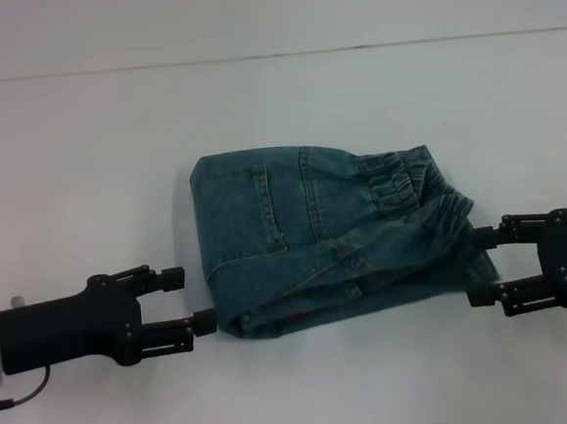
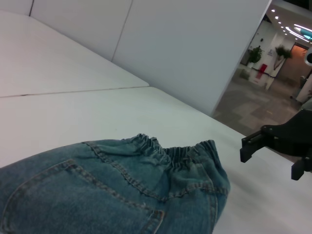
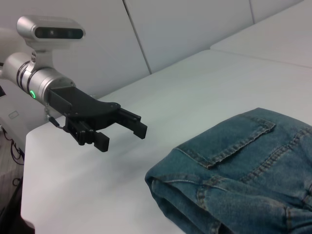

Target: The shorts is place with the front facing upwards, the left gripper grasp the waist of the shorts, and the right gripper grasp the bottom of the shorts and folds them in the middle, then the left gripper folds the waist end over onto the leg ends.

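1. Two black two-fingered claws flank one landmark, the blue-green washed denim shorts [image 1: 330, 238], which lie folded into a compact bundle on the white table [image 1: 113, 166].

2. Left of the shorts, the left gripper [image 1: 194, 300] on its silver-grey cylindrical arm hangs with its fingers spread and nothing between them; the lower fingertip sits just beside the folded edge, possibly touching it. The risk there: any sideways drift would nudge that edge and drag the top layer off the one beneath.

3. On the shorts themselves, the puckered elastic waist [image 1: 414, 187] lies at the right-hand end, its two gathered bands offset, not stacked squarely. The flat hems cannot be made out for certain. The bundle looks loosely piled, so it could slump open by its own spring.

4. Right of the shorts, the right gripper [image 1: 484, 267] stands with its jaws apart, holding nothing, its upper fingertip at or just over the waist end's fabric. Pulling away carelessly could snag the gathered band and undo the fold.
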Available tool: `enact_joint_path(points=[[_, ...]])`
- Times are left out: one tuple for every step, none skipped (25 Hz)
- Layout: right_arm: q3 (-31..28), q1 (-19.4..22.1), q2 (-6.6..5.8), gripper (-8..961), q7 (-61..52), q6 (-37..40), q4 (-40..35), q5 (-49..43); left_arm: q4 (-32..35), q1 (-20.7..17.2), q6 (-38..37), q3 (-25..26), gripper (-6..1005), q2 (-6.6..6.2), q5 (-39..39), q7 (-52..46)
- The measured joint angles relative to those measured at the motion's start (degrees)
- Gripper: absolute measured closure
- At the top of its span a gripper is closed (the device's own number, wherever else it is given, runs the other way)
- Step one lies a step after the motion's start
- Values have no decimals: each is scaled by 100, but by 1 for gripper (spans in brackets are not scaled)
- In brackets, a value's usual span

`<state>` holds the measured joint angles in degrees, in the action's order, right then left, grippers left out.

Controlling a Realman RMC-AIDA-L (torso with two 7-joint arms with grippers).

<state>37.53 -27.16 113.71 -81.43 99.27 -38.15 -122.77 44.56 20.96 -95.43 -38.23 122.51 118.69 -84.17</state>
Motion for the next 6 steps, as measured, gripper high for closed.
enact_joint_path(points=[[3, 3, -1, 52, 0, 0, 0, -2, 0, 6, -14, -2, 145, 0, 1, -3], [4, 9, -2, 52, -1, 0, 0, -2, 1, 12, -36, -3, 145, 0, 2, -7], [6, 16, -2, 53, -1, 0, 0, -2, 2, 18, -66, -3, 145, -2, 3, -9], [7, 23, -4, 53, -1, 0, 0, -2, 5, 25, -101, -3, 145, -5, 3, -11], [8, 30, -6, 53, -1, 0, 0, -2, 10, 33, -139, -3, 145, -7, 4, -13], [8, 35, -9, 53, -1, 0, 0, -2, 14, 38, -157, -3, 145, -9, 5, -15]])
